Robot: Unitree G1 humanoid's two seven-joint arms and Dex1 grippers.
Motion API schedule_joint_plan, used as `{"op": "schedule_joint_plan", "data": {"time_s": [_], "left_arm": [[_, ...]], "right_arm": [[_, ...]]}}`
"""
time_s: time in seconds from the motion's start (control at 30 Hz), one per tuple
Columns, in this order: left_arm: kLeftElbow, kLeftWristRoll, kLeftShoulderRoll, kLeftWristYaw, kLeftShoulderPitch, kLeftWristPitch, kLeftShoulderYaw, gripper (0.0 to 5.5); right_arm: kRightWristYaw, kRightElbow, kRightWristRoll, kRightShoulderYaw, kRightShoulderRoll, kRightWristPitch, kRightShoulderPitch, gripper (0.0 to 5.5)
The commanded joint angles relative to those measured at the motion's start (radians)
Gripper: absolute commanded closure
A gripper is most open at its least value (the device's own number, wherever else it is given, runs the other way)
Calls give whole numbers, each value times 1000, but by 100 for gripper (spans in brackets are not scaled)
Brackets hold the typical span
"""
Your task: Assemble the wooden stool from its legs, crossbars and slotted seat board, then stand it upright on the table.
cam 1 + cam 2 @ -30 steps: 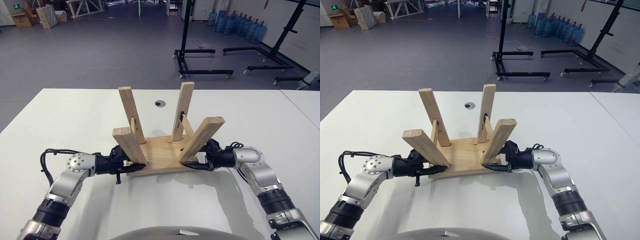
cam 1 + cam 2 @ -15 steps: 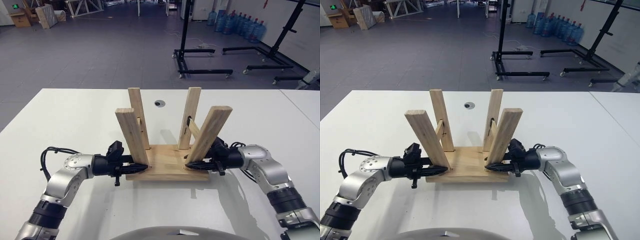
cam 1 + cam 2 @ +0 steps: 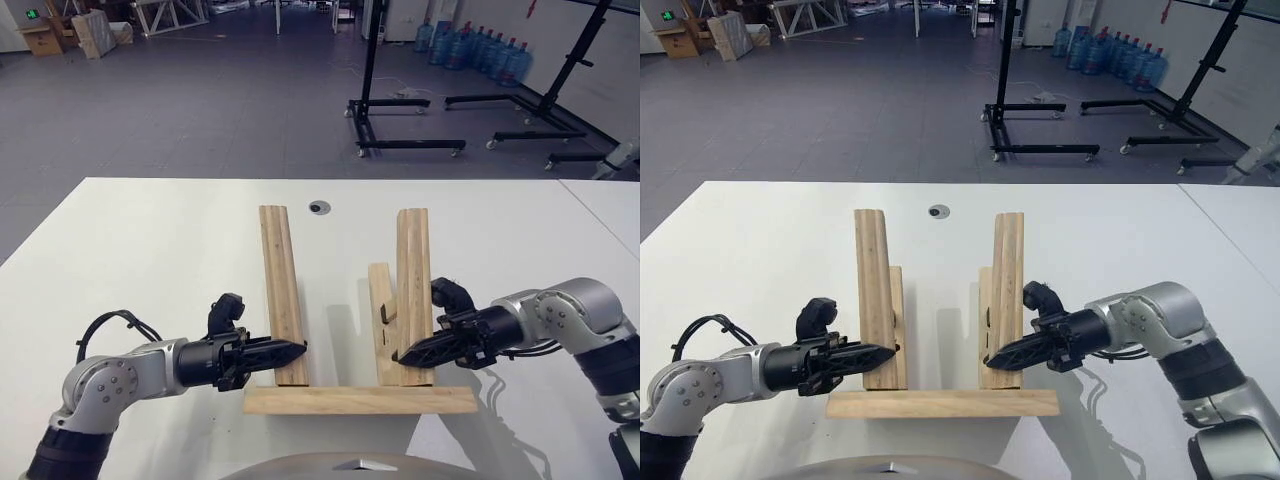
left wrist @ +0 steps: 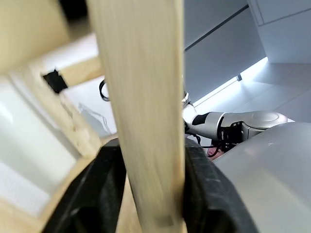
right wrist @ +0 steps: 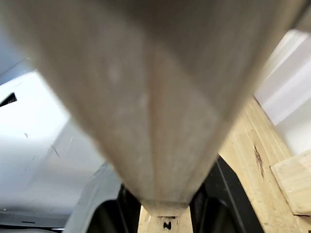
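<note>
The wooden stool rests tipped on the table between my two grippers, its seat board [image 3: 360, 400] turned edge-on toward me and its legs pointing away. My left gripper [image 3: 285, 350] is shut on the left leg [image 3: 281, 285] just above the seat; the black fingers [image 4: 97, 194] press that leg [image 4: 146, 97] on both sides. My right gripper [image 3: 410, 354] is shut on the right leg [image 3: 413, 280] at the same height, and the leg [image 5: 146, 97] sits between its fingers [image 5: 218, 189]. A shorter leg [image 3: 379, 300] stands beside the right leg.
The white table [image 3: 130, 250] has a small round hole [image 3: 319, 207] behind the stool. A second table [image 3: 610, 205] adjoins at the right. Black wheeled frames [image 3: 405, 120] and water bottles [image 3: 480, 45] stand on the floor beyond.
Both grippers kept hold of the legs and turned the stool. The seat, flat on the table a second ago, now shows its edge and sits nearer me; the legs have swung away.
</note>
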Motion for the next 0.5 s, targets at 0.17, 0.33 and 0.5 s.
{"op": "schedule_joint_plan", "data": {"time_s": [0.17,0.33,0.5], "left_arm": [[137,111,5,8,-95,-56,45,274],[167,141,27,-28,-141,-76,89,193],[139,157,58,-46,-97,-111,181,122]], "right_arm": [[-86,196,-79,13,70,0,-174,345],[-95,225,-43,-49,44,53,-181,253],[-133,184,-3,-206,10,42,-116,229]]}}
